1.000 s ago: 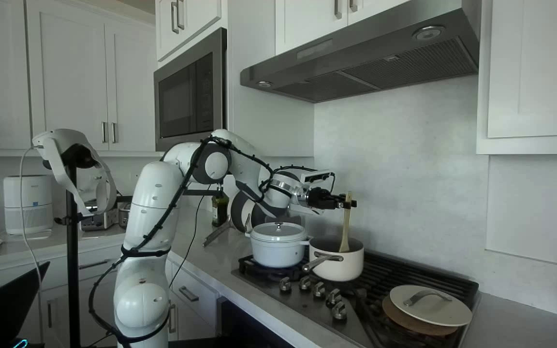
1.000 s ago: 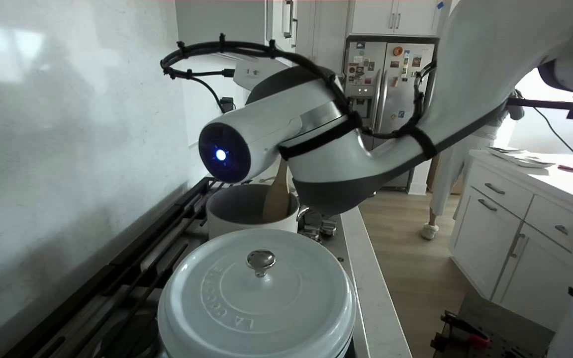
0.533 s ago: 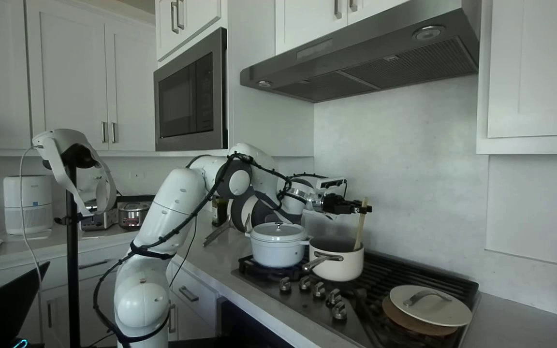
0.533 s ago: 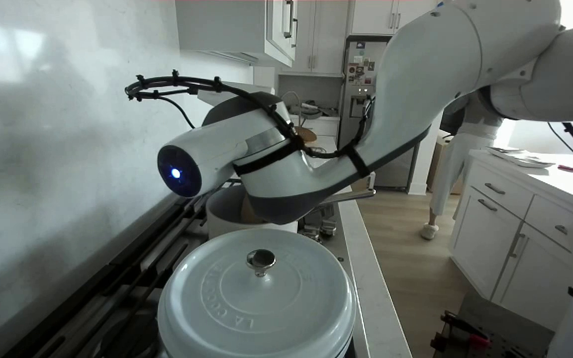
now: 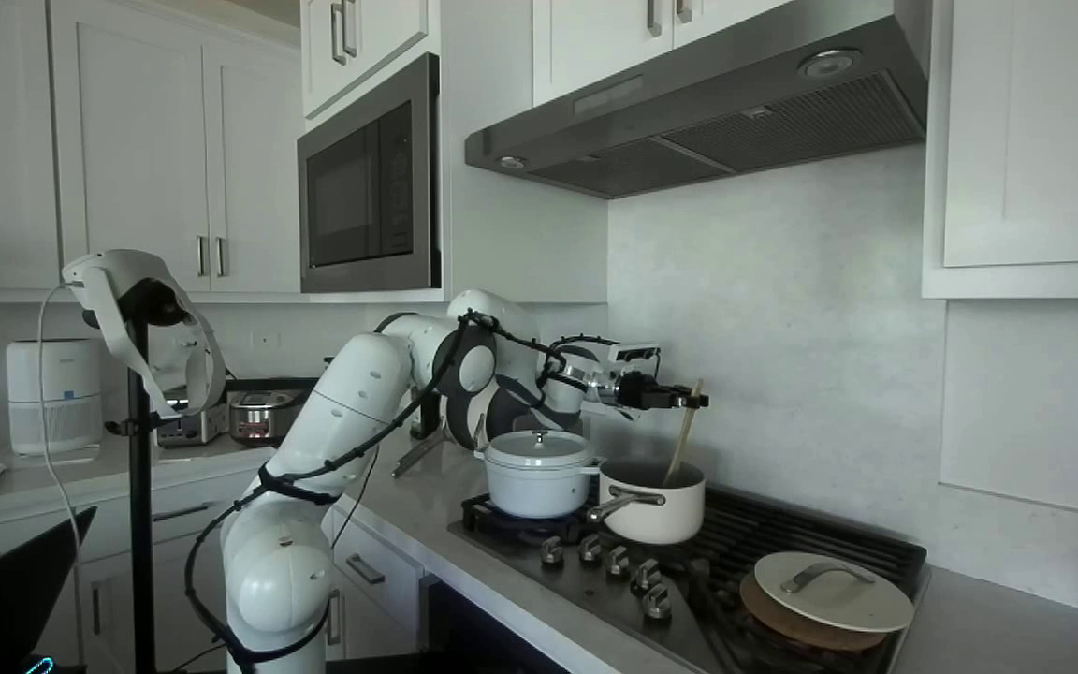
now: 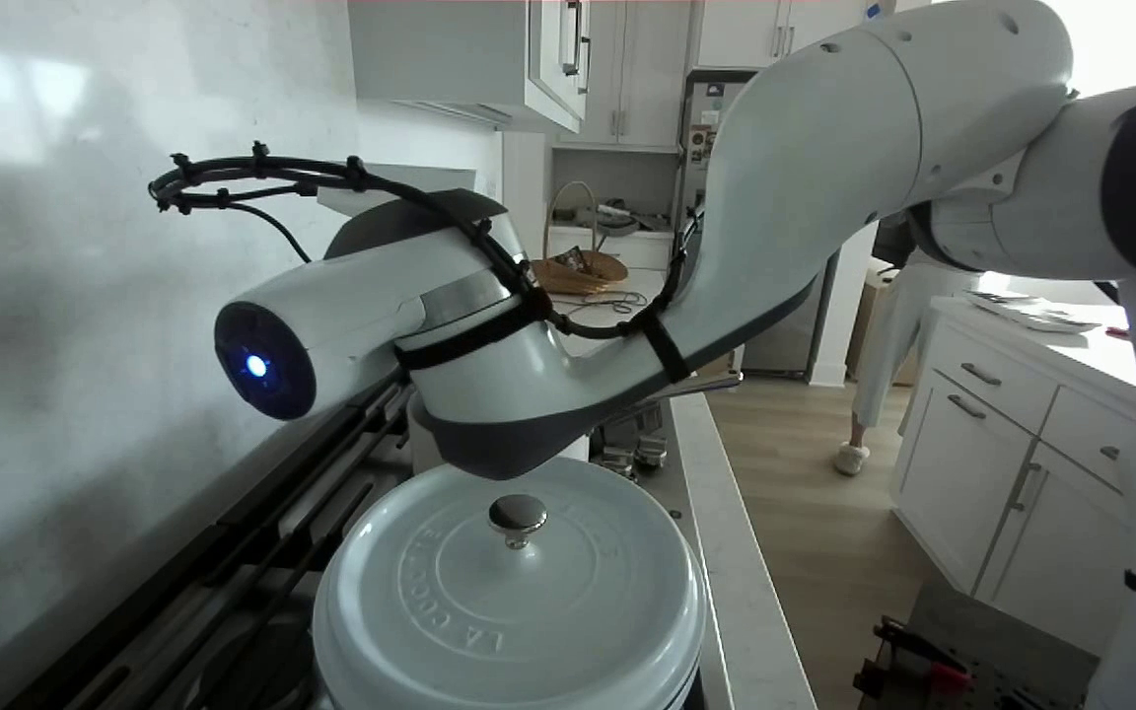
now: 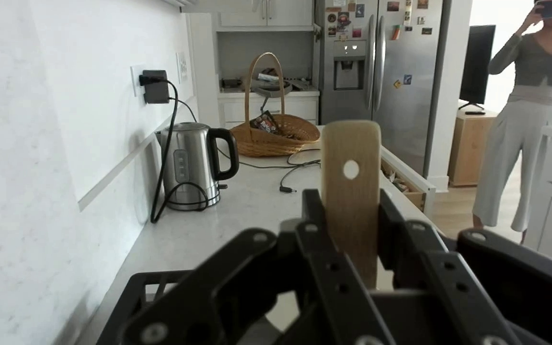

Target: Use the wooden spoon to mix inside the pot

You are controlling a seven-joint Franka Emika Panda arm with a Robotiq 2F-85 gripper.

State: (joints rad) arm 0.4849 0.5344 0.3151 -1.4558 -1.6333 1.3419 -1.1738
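On the left, in an exterior view: robot arm [image 5: 361,374], white. Lower and reaching farther right than one second ago.

Next right: lidded pot [image 5: 539,485], pale, two-handled. Position unchanged.

Beside it on the right: uncovered pot [image 5: 649,517], cream, metal handle toward the near side. Seemingly not displaced. Contents not visible.

Above the uncovered pot: claw [image 7: 350,206], black. Closed down to the width of a spoon handle, one finger [image 7: 312,207] along each side of it. Carried right over the past second, then drawn slightly back left in the latest half.

Held therein: wooden spoon [image 5: 682,440], gripped near the top, lower end inside the uncovered pot. Lean increased, top toward the right; narrow edge now presented, formerly the broad face. Bowl of the spoon hidden behind the rim; contact with the pot's floor cannot be told. In an exterior view the wrist [image 6: 361,316], swung left toward the wall [image 6: 134,316], now covers the spoon entirely.

Right, nearer: pale lid [image 5: 837,596] on a brown disc [image 5: 773,620]. Unmoved.

Bearing on task: judged a stirring stroke in progress, likely just reversing. Next stroke probably leftward; excess lean might drag the pot.
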